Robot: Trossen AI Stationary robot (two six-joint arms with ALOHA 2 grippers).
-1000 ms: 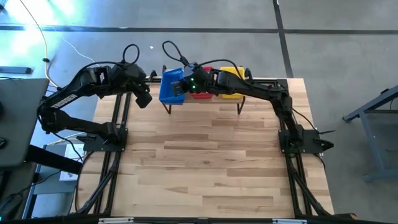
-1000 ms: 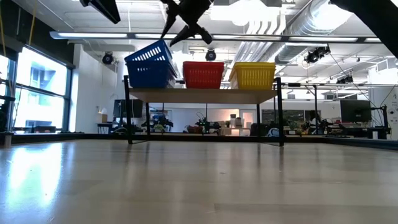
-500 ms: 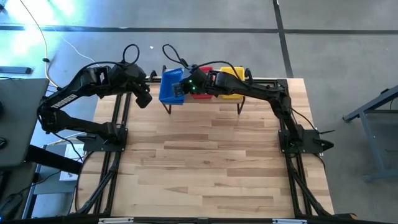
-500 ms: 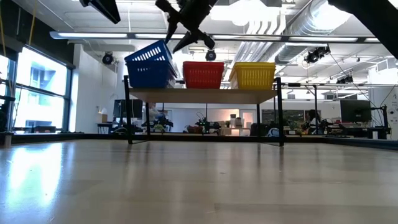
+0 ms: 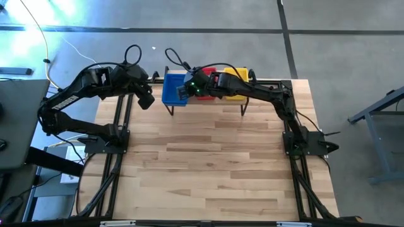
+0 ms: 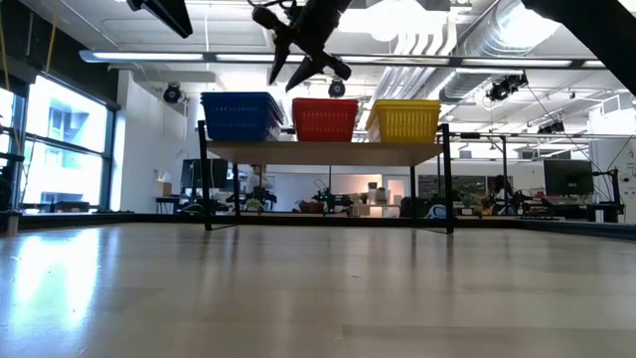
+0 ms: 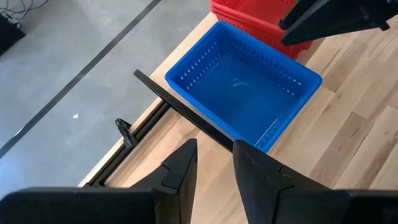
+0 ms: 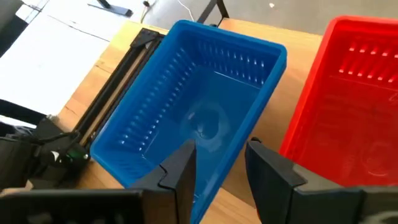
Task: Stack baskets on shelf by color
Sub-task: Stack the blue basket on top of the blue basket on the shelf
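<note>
The shelf [image 6: 328, 151] stands at the far edge of the counter [image 5: 208, 157], and three piles of baskets sit on it in a row so each color has its own spot; the blue baskets [image 6: 241, 115] are at one end, the red baskets [image 6: 324, 118] in the middle, the yellow baskets [image 6: 405, 119] at the other end. The right gripper [image 6: 309, 68] hangs just above the blue pile, its fingers apart and holding nothing; I think it let go so the basket could rest flat. The left gripper [image 5: 146, 100] waits beside the shelf, fingers a little apart and empty, out of the way.
</note>
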